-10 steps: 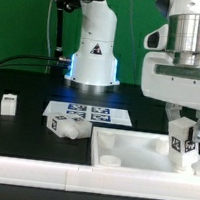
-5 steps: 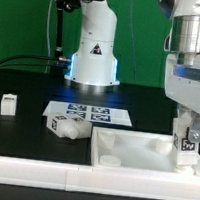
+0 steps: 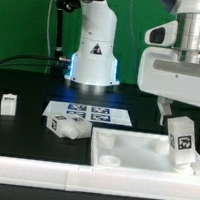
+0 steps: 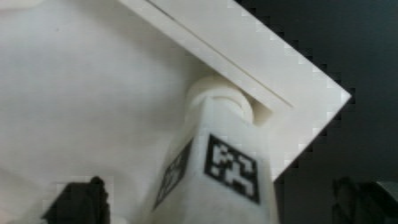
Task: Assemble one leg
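1. The flat white panel (image 3: 132,158) lies nearest the camera in the exterior view, toward that view's right. It has a raised rim and a round socket (image 3: 109,161) in its near corner.
2. The leg (image 3: 181,140) stands on the panel, toward the panel's end at the exterior view's right. It is tilted, with a black-and-white tag facing the camera. In the wrist view its far end meets a round socket at one of the panel's corners.
3. The gripper (image 4: 217,205) hangs directly over the panel and the leg. In the wrist view its dark, blurred fingertips (image 4: 80,200) stand off the leg on either side with a gap between, so the pincer looks released and grasps nothing.
4. A second leg (image 3: 65,127) lies on its side on the black table (image 3: 29,85), just beside the panel's far corner on the exterior view's left.
5. The marker board (image 3: 86,114) lies flat just beyond the panel's far edge.
6. A third leg (image 3: 8,103) lies on its side, well apart from the panel toward the exterior view's left.
7. The arm's base (image 3: 93,59) is farthest from the panel, behind the marker board.
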You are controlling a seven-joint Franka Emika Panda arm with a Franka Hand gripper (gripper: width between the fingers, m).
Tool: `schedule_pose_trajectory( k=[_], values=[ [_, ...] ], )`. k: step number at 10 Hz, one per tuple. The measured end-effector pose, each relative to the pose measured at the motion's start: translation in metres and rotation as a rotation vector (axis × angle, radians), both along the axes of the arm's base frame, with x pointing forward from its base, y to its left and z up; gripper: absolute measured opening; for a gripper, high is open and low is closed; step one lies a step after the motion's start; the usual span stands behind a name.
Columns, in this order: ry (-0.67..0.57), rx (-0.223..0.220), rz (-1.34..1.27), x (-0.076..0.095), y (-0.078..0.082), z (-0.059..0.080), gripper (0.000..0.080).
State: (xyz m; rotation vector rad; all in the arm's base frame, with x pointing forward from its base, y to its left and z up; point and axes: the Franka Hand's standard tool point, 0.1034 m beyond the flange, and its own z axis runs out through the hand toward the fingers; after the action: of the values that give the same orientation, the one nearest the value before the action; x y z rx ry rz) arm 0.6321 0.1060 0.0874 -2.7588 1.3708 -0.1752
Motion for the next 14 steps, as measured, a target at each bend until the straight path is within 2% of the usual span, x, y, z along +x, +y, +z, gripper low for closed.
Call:
schedule_pose_trajectory(
  k=[4,7,9,11,12,13,14],
  values=[
    [0.003,-0.034,0.242,-0.002,-0.004,-0.001,0.0649],
    [-0.012,-0.004,0.43,0.006,-0.014,-0.003,0.0649],
    [-0.009,-0.021,0.528,0.005,-0.001,-0.007,0.0649],
    [-0.008,-0.029,0.538,0.006,0.001,-0.007,0.0649],
    [-0.008,-0.026,0.511,0.006,0.001,-0.007,0.052],
    [-0.008,-0.024,0.5,0.006,0.001,-0.007,0.052],
    [-0.007,-0.012,0.428,0.005,0.001,-0.007,0.0382]
  ],
)
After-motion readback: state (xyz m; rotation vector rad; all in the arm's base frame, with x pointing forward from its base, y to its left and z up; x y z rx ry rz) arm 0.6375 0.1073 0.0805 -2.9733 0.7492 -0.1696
